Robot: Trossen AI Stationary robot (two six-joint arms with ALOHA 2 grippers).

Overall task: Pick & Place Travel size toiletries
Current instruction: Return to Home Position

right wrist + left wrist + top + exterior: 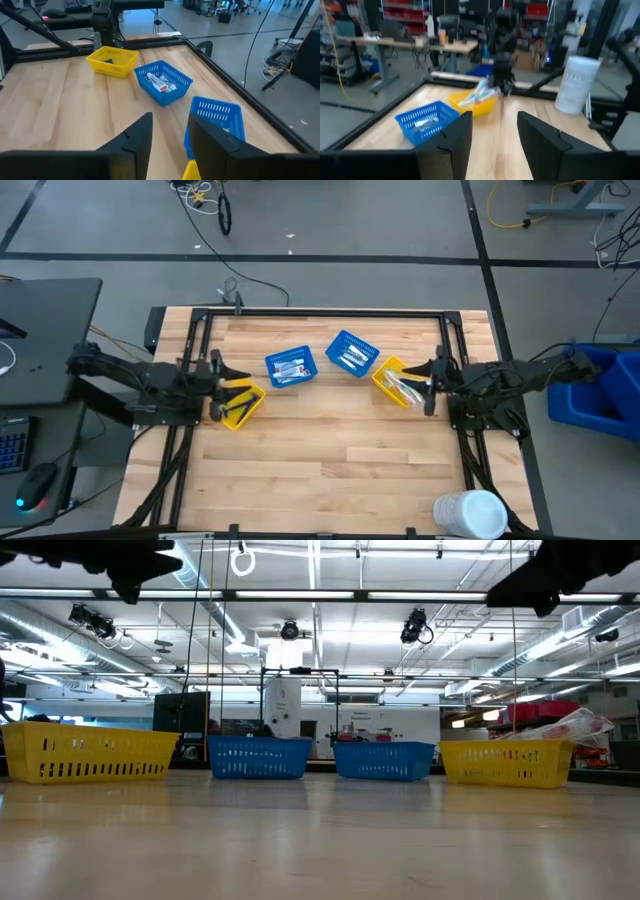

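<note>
Four mesh baskets stand in a row across the table's far half. The left yellow basket holds dark items. A blue basket holds small white tubes with red and blue marks. A second blue basket holds white items. The right yellow basket holds slim white and teal toothbrushes that stick out over its rim. My left gripper hovers open by the left yellow basket, level and empty. My right gripper hovers open beside the right yellow basket, also empty.
A large white cylinder stands at the table's near right corner. A dark frame borders the table's far edge and sides. The near half of the wooden table is bare wood.
</note>
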